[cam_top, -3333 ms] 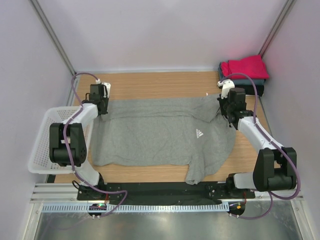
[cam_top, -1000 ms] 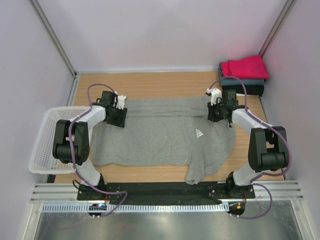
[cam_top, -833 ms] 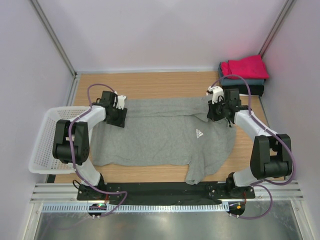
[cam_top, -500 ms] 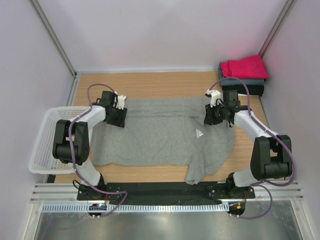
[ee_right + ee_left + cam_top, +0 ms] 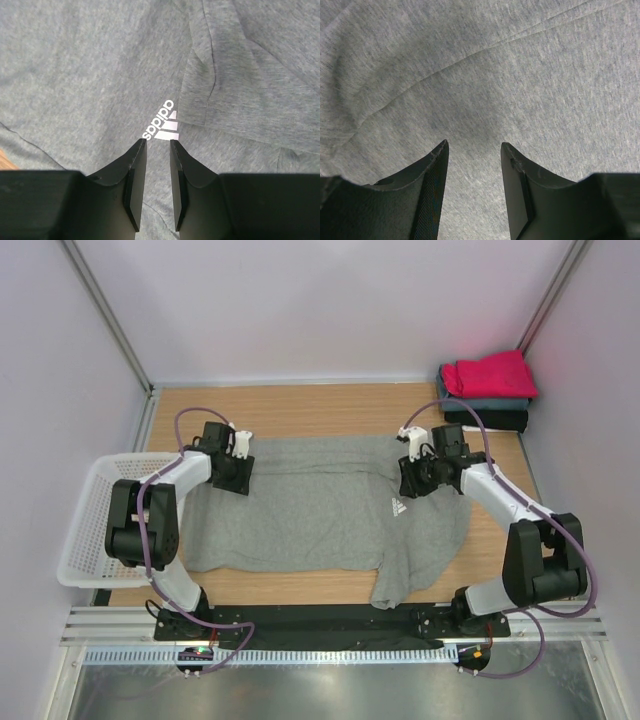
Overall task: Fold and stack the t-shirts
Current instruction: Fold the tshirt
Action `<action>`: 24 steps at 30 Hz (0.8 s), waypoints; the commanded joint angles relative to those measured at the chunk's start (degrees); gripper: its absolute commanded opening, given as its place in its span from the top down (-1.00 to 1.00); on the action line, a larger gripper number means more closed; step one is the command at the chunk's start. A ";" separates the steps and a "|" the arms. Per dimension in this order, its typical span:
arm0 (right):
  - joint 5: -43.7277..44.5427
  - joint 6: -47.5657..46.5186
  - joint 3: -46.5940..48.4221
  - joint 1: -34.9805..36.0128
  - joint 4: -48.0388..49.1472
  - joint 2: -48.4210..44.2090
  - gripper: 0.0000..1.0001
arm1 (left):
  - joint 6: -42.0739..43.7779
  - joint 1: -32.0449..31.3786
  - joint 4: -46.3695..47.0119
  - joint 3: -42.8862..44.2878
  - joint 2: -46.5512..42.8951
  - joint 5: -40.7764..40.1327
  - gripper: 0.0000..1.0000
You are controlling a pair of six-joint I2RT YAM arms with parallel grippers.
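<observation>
The heather-grey t-shirt [image 5: 310, 505] lies spread flat on the wooden table, one sleeve hanging toward the front edge. My left gripper [image 5: 240, 472] hovers over its far-left part, jaws open and empty, with only grey fabric [image 5: 470, 75] below the gripper [image 5: 472, 145]. My right gripper [image 5: 412, 478] is over the shirt's right chest, jaws narrowly apart and empty [image 5: 158, 141], just short of the white print [image 5: 161, 121]. A folded flap of grey cloth [image 5: 240, 95] lies to the print's right. Magenta-red [image 5: 490, 373], slate-blue [image 5: 487, 403] and black [image 5: 505, 420] tees sit folded in a stack at the far right corner.
A white plastic mesh basket [image 5: 85, 530] stands off the table's left edge beside the left arm. Pale walls close in the table on three sides. A black rail [image 5: 320, 620] runs along the near edge.
My right gripper has moved left and slightly nearer, from the shirt's collar area onto the chest by the print. The left gripper has held still over the last second.
</observation>
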 commanded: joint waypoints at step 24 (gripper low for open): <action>9.58 4.14 16.35 -1.89 14.10 23.79 0.27 | 1.88 0.94 -0.11 22.80 17.35 -12.33 0.07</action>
